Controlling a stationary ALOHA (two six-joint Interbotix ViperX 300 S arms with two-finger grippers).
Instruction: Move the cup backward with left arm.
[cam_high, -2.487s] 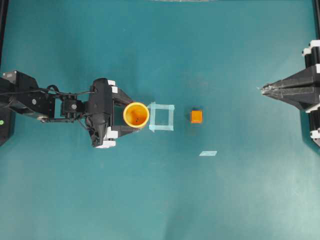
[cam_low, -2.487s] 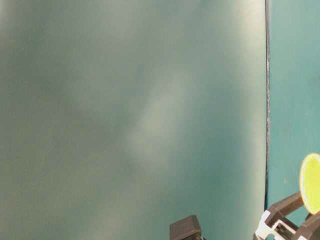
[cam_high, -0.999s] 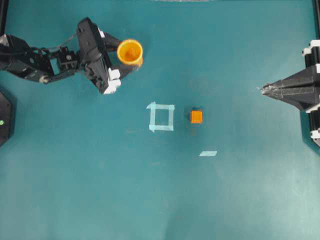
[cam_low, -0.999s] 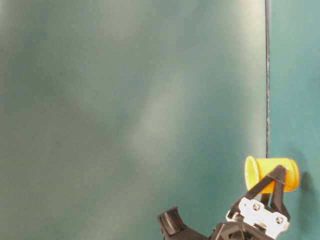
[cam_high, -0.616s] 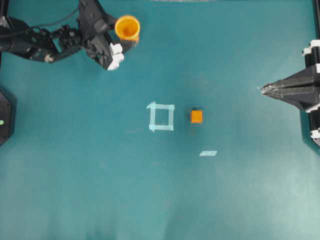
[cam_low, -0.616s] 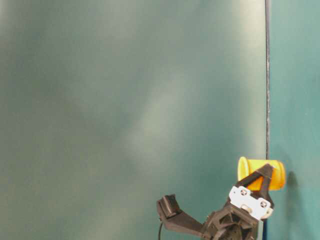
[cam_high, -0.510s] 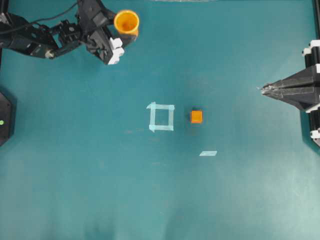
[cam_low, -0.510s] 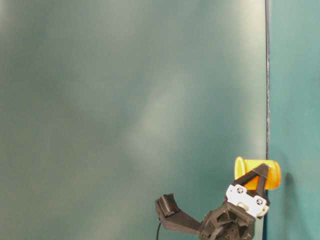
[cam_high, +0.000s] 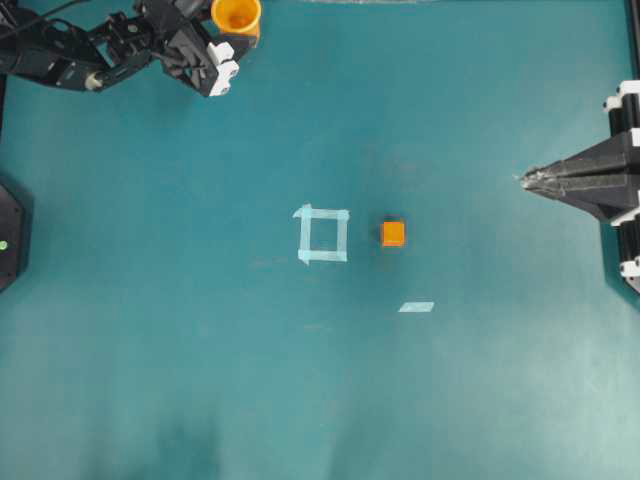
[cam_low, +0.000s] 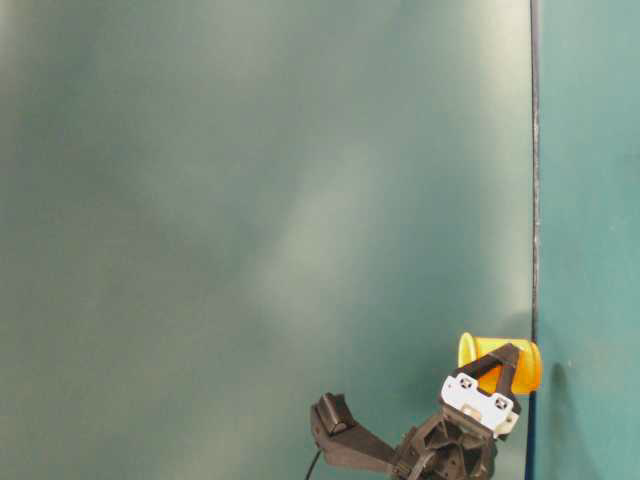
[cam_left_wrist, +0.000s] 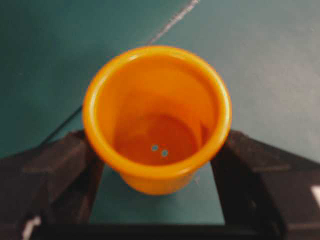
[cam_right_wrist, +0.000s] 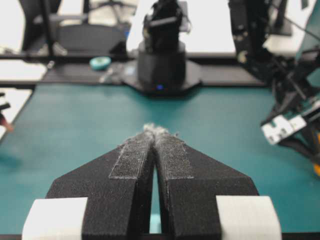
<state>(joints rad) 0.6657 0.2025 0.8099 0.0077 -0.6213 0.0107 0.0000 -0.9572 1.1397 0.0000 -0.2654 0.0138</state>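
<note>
Overhead view: the left end effector (cam_high: 237, 30) pinches the cup (cam_high: 236, 14) at the counter's (cam_high: 320, 380) far left corner, well apart from the tape square (cam_high: 323, 234); the right end effector (cam_high: 524, 179) is pressed together.

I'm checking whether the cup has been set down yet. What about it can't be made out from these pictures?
- Overhead view: the cup is cut off by the top edge.
- Left wrist view: the left gripper fingers hide the cup's sides; its base and any contact with the table cannot be seen.
- Table-level view: small, low in frame, a finger crossing it.
</note>
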